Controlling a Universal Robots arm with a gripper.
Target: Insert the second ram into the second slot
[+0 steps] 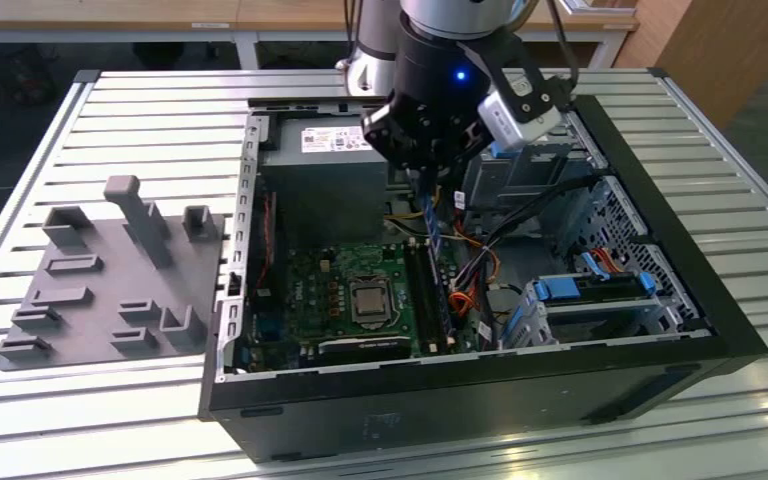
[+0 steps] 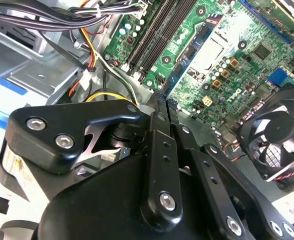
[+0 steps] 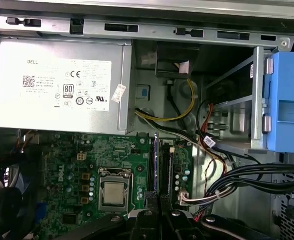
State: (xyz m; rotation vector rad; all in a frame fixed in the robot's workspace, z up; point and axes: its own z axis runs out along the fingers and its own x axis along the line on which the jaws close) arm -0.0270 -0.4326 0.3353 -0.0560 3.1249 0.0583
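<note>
Pincer (image 3: 158, 196) clamped shut on second ram (image 3: 156, 162), stick held edge-on just above the memory slots (image 1: 423, 290) along the motherboard (image 1: 337, 290) on the exterior view's right, apparently not seated, so the insertion itself remains undone.

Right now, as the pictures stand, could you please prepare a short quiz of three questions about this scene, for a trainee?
1. True or false: the computer case lies on its side, with the open side up.
2. What is the gripper shut on? A) a yellow cable B) the second ram C) a fan
3. Fill in: the grey fixture lies to the exterior view's ____ of the case.

Key: 1 true; 2 B; 3 left.
</note>
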